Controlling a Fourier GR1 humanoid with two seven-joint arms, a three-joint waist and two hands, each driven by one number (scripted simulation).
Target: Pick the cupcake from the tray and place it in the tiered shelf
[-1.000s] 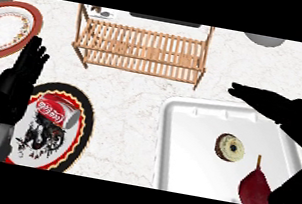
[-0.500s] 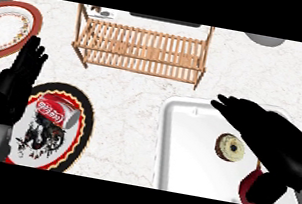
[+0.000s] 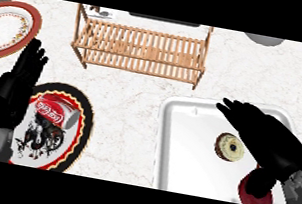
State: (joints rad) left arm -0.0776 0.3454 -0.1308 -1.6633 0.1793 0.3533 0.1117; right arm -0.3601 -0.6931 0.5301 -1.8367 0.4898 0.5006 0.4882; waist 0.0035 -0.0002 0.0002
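Observation:
The cupcake [image 3: 231, 146], a round cream top ringed in brown, sits in the white tray [image 3: 183, 150] at the right of the counter. My right hand [image 3: 272, 145] hovers over the tray with its fingers stretched toward the upper left. It is open, its palm is just right of the cupcake, and it holds nothing. The wooden tiered shelf [image 3: 141, 46] stands at the back centre with nothing on its slats. My left hand [image 3: 13, 87] rests open at the left edge, fingers up.
A dark red object [image 3: 256, 192] lies in the tray's near right corner, partly under my right thumb. A black-rimmed plate [image 3: 66, 135] with a red and white can on it lies front left. A red-rimmed plate [image 3: 2, 27] sits back left.
My right hand has swung left and nearer across the tray, so its palm now sits beside the cupcake and hides part of the red object. The left hand has not moved.

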